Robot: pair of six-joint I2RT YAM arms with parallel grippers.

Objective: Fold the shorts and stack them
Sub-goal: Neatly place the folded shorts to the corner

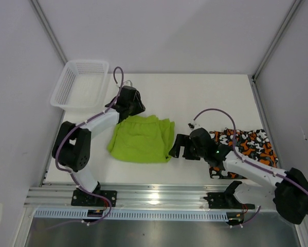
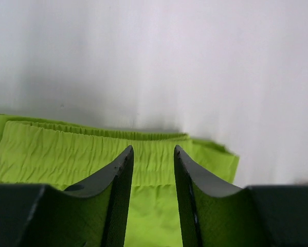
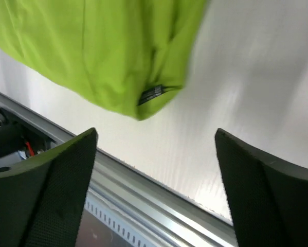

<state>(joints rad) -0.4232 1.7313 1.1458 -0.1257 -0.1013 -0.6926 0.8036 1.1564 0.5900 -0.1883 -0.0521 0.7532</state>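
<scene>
The basket (image 1: 86,62) sits behind, left of the shorts (image 1: 141,139).

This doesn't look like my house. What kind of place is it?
Probably a robot lab booth: left arm and right arm mounted on a metal rail, plain white walls, green shorts on a white table.

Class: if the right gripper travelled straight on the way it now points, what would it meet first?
Most likely the lime green shorts, at their corner with the black label. The open right gripper faces it across a strip of table. Depth is unclear, so the table might come first.
</scene>
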